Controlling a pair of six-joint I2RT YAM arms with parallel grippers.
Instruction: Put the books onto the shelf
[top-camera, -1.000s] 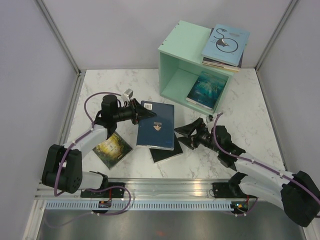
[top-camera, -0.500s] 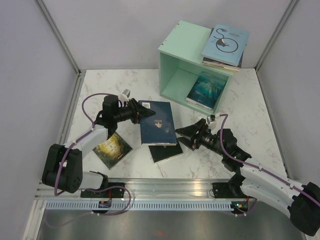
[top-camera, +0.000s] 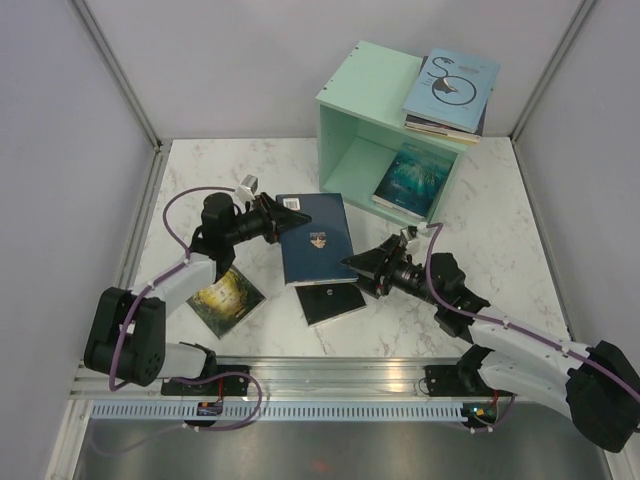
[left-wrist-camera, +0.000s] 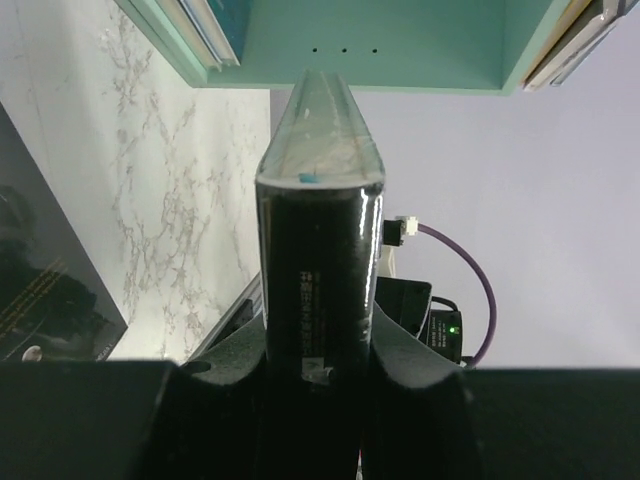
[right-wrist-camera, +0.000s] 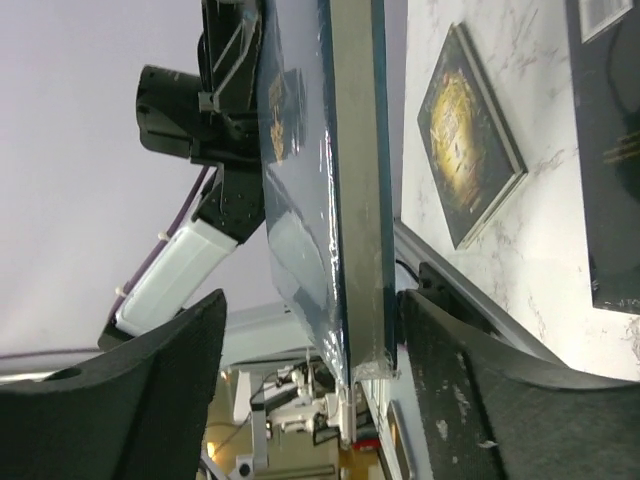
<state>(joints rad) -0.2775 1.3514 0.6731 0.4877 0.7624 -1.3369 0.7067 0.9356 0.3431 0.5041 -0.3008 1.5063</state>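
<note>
Top external: navy book (top-camera: 315, 238) raised over counter (top-camera: 490, 240), one edge clamped in left end effector (top-camera: 275, 222); bare counter separates it from shelf (top-camera: 365, 95). Right wrist alone shows right end effector (right-wrist-camera: 312, 300) apart, flanking the book's page edge.

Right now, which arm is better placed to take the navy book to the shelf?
Probably right: the right claw, open, straddles the navy book's edge nearer the shelf; the left claw grips the opposite edge.

From above and behind we overlook the whole table (top-camera: 500, 230), while both wrist cameras press close to the navy book (left-wrist-camera: 320, 270) from opposite ends, the left one facing the shelf (left-wrist-camera: 400, 40).
</note>
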